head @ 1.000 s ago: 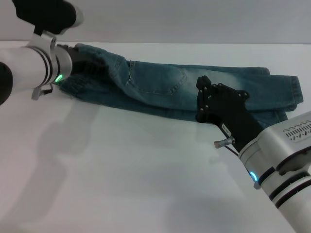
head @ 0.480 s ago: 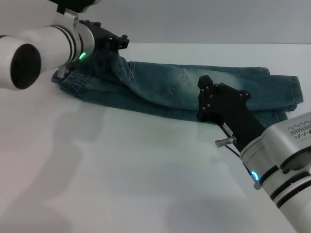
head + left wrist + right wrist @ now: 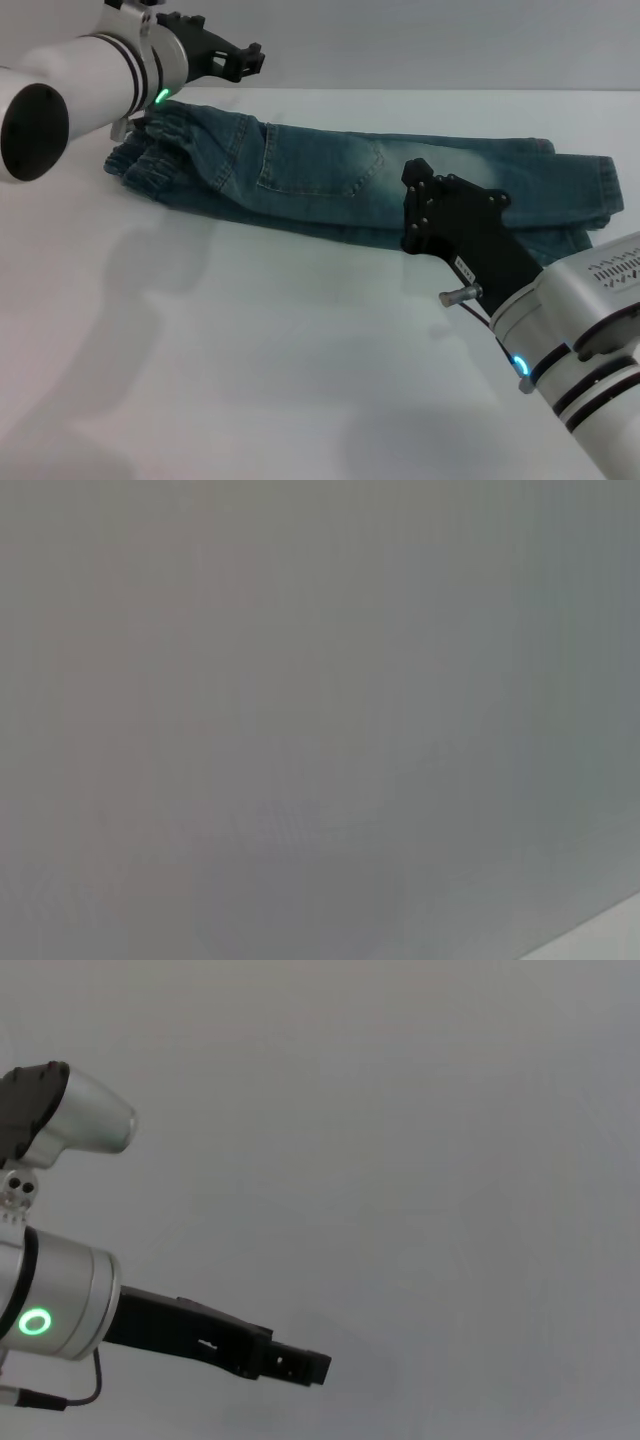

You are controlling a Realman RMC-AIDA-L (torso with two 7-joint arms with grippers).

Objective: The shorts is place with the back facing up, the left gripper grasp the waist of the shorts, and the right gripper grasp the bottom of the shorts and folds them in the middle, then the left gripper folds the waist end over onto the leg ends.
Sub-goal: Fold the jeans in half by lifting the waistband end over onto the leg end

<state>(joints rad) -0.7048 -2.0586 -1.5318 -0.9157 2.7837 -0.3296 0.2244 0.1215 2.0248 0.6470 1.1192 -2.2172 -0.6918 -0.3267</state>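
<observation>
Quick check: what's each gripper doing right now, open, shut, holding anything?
Left gripper: lifted above the waist of the shorts, holding nothing; open or shut cannot be told.
Right gripper: over the shorts, grip cannot be told.

A white table (smooth, matte) meets a plain grey wall behind.

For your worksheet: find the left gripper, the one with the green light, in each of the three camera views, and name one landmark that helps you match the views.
Head view: the left gripper is at upper left, raised above the waist of the shorts.
Left wrist view: not in it; only a plain grey surface shows.
Right wrist view: at lower left, left gripper seen from the side.
Shared landmark: its green light, also seen here.
</observation>
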